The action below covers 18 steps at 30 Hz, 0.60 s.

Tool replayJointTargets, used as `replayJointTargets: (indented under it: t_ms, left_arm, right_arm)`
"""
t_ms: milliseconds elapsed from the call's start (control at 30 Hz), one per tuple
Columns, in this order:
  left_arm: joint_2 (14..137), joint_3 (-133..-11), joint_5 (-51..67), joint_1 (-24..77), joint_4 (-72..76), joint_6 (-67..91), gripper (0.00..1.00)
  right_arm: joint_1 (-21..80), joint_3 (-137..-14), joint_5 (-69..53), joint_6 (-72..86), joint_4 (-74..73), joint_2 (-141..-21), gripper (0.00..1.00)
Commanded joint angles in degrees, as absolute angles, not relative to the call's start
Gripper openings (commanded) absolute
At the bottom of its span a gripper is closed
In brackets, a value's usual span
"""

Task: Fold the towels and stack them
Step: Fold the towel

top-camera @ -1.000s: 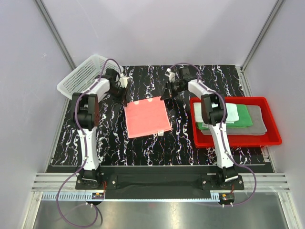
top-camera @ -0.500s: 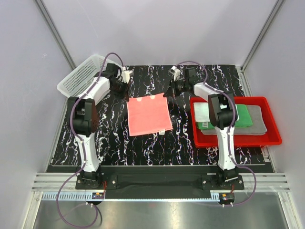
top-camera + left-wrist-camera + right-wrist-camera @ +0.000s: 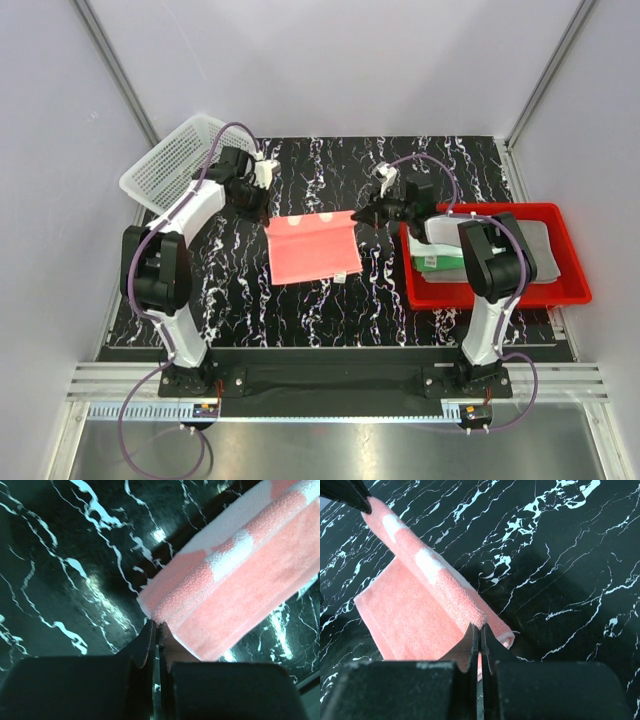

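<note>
In the top view, at 9 o'clock of the table's centre, your left gripper (image 3: 156,629) holds its jaws pressed together on the far-left corner of the pink towel (image 3: 312,258). The towel lies mid-table (image 3: 400,305) with its far edge lifted and curled toward 6 o'clock, so its long axis runs from 9 to 3 and its near part lies flat. Your right gripper (image 3: 480,628) pinches the far-right corner just as tightly. At 3 o'clock, the grey towel (image 3: 547,248) and others lie stacked in the red tray (image 3: 500,297).
</note>
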<state>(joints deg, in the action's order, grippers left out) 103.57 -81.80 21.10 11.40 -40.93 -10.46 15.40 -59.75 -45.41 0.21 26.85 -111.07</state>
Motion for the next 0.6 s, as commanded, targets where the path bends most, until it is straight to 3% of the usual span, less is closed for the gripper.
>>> replayJointTargets:
  t_ms: [0, 567]
  left_arm:
    - [97.83, -79.72, 19.16, 11.95, -39.02, -9.41, 0.00]
    - [89.21, -68.83, 19.51, 15.64, -41.66, -2.20, 0.00]
  right_arm:
    - [15.12, -56.09, -42.45, 1.40, 38.24, -106.26, 0.00]
    - [15.47, -40.52, -40.79, 7.64, 35.51, -92.73, 0.00]
